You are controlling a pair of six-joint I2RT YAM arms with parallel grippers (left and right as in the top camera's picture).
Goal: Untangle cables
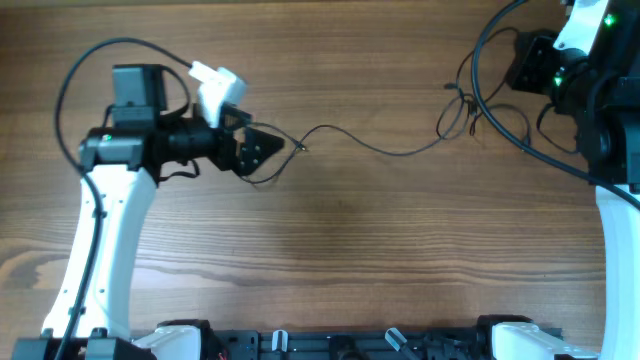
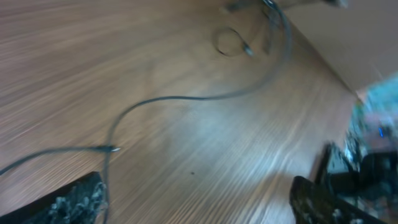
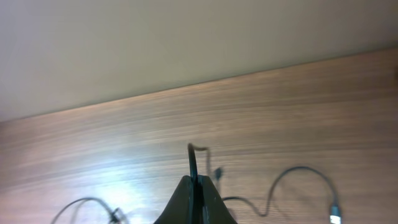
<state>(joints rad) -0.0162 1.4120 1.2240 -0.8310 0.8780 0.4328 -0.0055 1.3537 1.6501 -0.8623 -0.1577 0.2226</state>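
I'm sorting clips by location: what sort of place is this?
Probably a robotics lab bench: left arm and right arm at a wooden table, thin black cables across it, plain wall behind.

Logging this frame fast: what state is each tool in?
Left tool: open, holding nothing.
Right tool: closed, apparently pinching a thin cable.

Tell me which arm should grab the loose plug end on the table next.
Left, probably. The left gripper stands open and empty, with the plug end of the cable lying just ahead of its fingers. The right gripper is shut on a cable strand near the tangle.
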